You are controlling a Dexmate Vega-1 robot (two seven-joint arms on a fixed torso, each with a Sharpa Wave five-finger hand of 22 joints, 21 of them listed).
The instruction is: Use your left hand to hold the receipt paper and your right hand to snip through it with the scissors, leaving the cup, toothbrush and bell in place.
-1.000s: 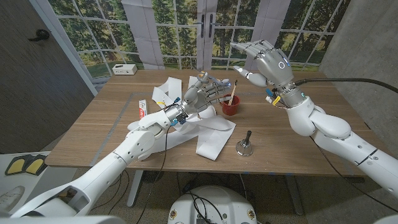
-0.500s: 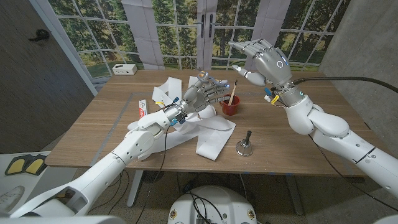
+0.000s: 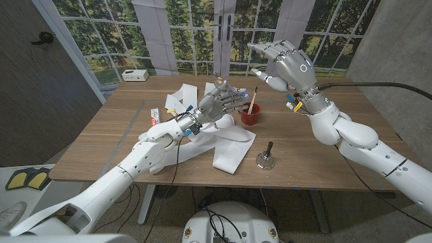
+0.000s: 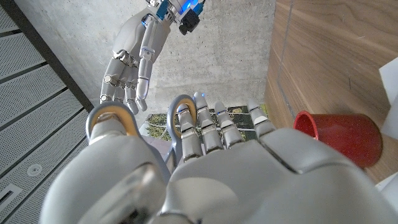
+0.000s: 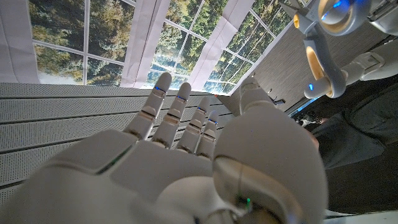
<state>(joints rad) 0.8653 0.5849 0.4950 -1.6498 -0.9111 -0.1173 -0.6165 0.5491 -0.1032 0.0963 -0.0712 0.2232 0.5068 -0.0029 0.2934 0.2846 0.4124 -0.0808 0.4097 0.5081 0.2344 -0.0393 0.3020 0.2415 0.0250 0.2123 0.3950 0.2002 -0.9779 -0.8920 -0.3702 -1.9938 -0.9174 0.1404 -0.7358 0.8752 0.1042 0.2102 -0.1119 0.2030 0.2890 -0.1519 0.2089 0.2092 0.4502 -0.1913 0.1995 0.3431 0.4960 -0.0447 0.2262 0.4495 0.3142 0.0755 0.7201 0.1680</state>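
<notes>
My left hand (image 3: 217,103) holds the scissors (image 3: 221,84) over the white paper (image 3: 229,150). My right hand (image 3: 282,64) is up high, fingers apart, holding nothing.

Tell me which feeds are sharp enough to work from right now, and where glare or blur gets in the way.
Head view: evenly lit and sharp; red cup, bell and receipt paper read clearly. Left wrist view: the left hand up close is soft, the cup behind it fairly crisp. Right wrist view: bright windows backlight the right hand, whose near parts blur.
</notes>
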